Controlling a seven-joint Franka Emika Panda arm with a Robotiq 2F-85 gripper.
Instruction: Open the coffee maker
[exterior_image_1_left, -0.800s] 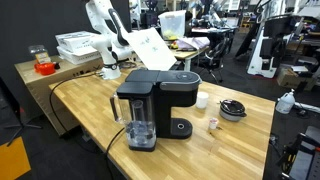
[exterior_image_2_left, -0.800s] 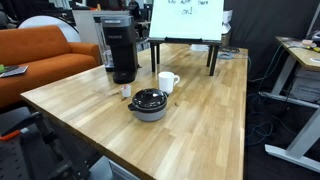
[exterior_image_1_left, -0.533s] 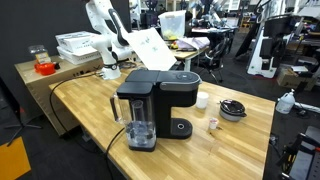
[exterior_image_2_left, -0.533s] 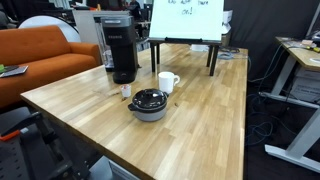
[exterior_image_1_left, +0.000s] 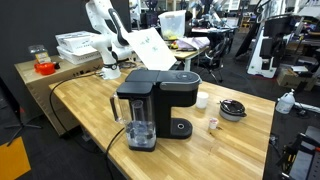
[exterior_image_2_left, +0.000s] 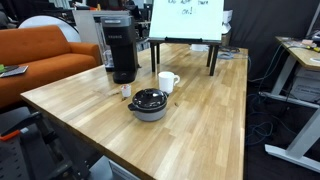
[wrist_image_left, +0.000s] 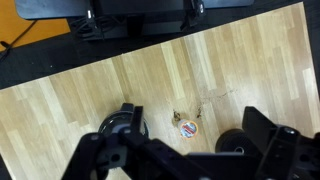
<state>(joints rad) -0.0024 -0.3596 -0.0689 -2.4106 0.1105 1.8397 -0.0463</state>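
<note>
Black boxy plastic coffee maker (exterior_image_1_left: 155, 103) with clear water tank, standing left of centre on pale wooden bench (exterior_image_1_left: 240, 135), lid down. Seems heavy, rigid, smooth; best lifted at its body. End effector (wrist_image_left: 185, 140) spread wide, empty.

arm (exterior_image_1_left: 104, 32): white, rounded segments; claw (wrist_image_left: 182, 148): black, bulky, blurred

Ext cams share table (exterior_image_1_left: 250, 125), prob perpendicular angles; wrist cam looks down.
</note>
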